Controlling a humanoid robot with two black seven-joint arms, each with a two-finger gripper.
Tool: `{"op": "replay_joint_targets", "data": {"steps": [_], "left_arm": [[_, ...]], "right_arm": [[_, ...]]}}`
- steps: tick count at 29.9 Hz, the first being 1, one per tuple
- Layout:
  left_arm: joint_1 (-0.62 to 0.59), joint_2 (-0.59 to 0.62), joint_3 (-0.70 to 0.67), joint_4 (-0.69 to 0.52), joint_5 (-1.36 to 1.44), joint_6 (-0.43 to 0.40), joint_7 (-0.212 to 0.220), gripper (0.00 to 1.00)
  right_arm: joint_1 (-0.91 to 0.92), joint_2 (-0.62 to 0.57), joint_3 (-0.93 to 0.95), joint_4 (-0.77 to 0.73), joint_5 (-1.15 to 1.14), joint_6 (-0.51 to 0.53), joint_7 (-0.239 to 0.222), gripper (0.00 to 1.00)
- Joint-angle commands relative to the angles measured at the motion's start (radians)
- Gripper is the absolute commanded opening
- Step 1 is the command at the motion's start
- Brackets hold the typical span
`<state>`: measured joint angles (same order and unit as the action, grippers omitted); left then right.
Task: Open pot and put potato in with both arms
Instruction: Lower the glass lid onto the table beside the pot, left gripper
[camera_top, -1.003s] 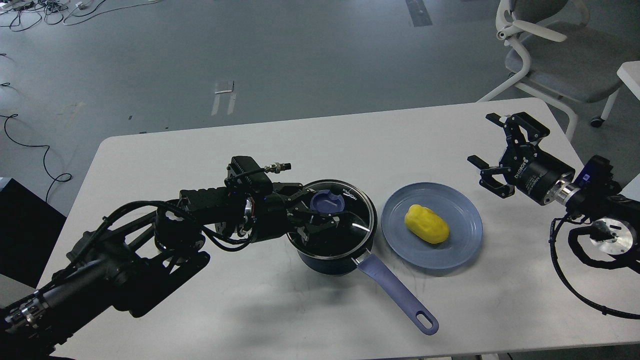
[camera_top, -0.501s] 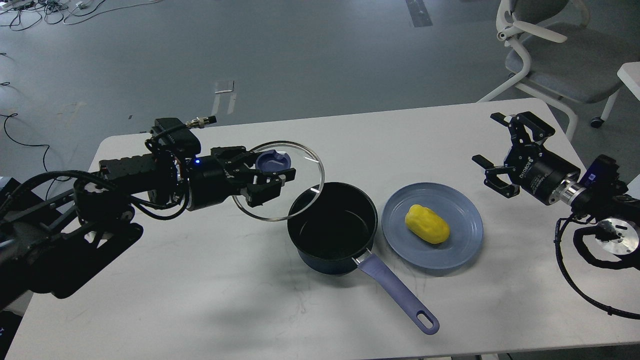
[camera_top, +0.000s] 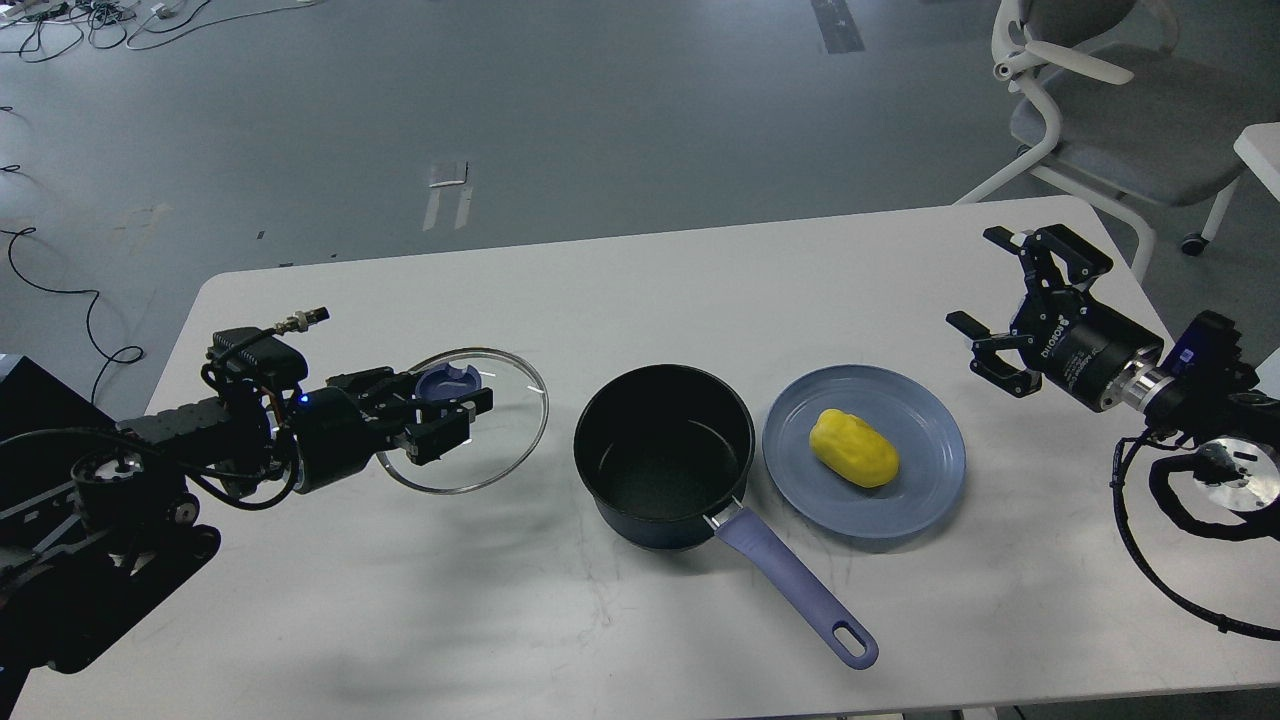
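Note:
The dark navy pot (camera_top: 665, 460) stands open at the table's middle, its lavender handle (camera_top: 795, 585) pointing to the front right. My left gripper (camera_top: 445, 405) is shut on the blue knob of the glass lid (camera_top: 500, 430) and holds it low over the table, left of the pot. The yellow potato (camera_top: 853, 448) lies on a flat blue plate (camera_top: 930, 490) right of the pot. My right gripper (camera_top: 1000, 300) is open and empty, above the table's right edge, right of the plate.
The white table (camera_top: 640, 300) has bare room behind and in front of the pot. A white office chair (camera_top: 1100, 110) stands behind the table's right corner. Cables lie on the grey floor at the far left.
My left gripper lifted the glass lid off the pot and carried it left and down to the table's left half. The pot now stands open. The right arm barely moved.

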<state>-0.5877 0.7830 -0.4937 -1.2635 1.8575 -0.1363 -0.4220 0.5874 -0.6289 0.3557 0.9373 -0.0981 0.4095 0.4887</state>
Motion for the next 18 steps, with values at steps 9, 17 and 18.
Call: {"op": "replay_joint_targets", "data": {"steps": [9, 17, 18], "left_arm": [[0.052, -0.076, 0.001, 0.18, 0.008, 0.064, 0.0, 0.41], [0.084, -0.09, 0.001, 0.246, 0.011, 0.122, 0.0, 0.45], [0.085, -0.09, 0.001, 0.246, 0.011, 0.123, 0.0, 0.45]], "right_arm": [[-0.011, 0.0, 0.002, 0.002, 0.0, 0.0, 0.0, 1.0], [-0.012, 0.0, 0.0, 0.002, 0.0, 0.0, 0.0, 1.0], [-0.012, 0.0, 0.0, 0.002, 0.0, 0.0, 0.0, 1.0]]}}
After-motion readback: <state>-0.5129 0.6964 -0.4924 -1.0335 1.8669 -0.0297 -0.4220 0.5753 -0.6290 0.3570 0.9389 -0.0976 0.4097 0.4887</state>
